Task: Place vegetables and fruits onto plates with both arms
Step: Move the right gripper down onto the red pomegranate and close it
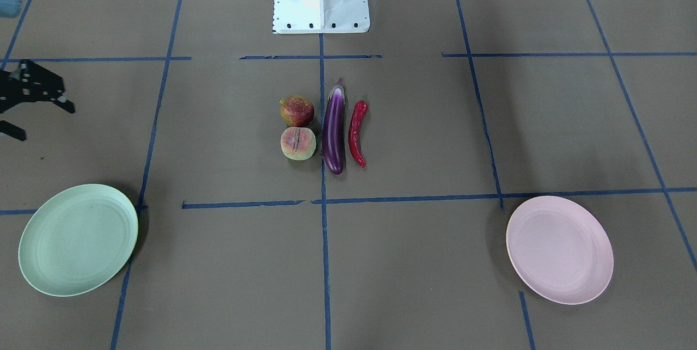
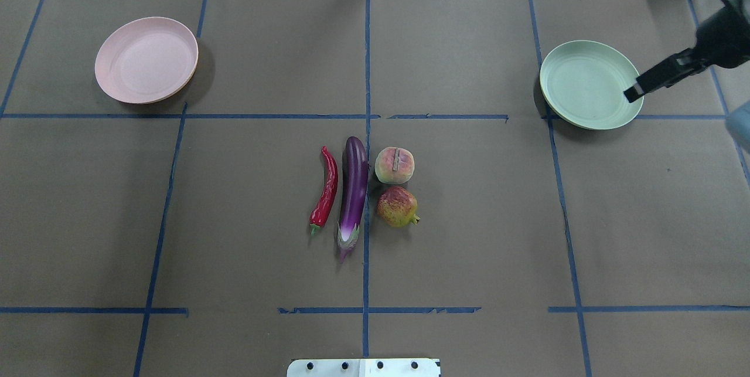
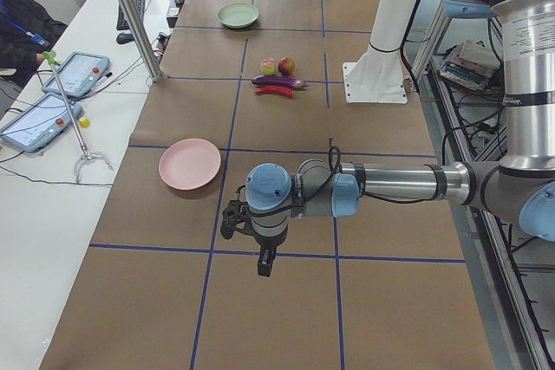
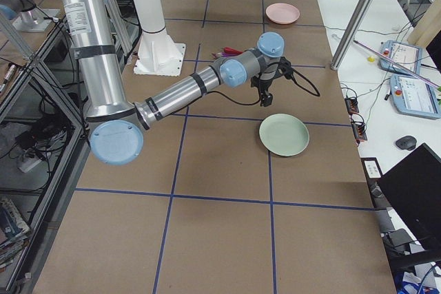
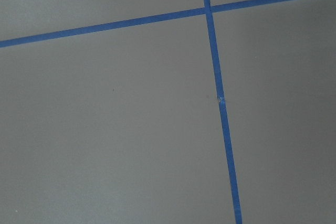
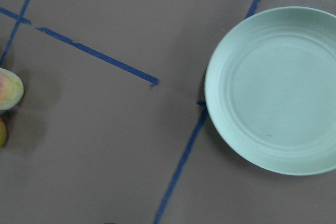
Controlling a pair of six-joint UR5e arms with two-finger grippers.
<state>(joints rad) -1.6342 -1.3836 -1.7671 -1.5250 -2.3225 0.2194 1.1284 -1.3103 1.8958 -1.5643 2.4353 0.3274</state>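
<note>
Okay, brown table [image 2: 246, 236], blue tape [image 2: 366, 60] grid, side bench with 2 tablets [image 3: 76, 74]. 2 plates at opposite ends: pink [image 2: 146, 60], green [image 2: 586, 84]. Mid-table cluster: 2 vegetables, chili [image 2: 327, 189] and eggplant [image 2: 354, 186]; 2 fruits, peach [image 2: 394, 166] and pomegranate [image 2: 397, 207]. Right gripper [image 1: 46, 121] spread, near green. Left gripper [image 3: 265, 268] jaws: can't tell.
</note>
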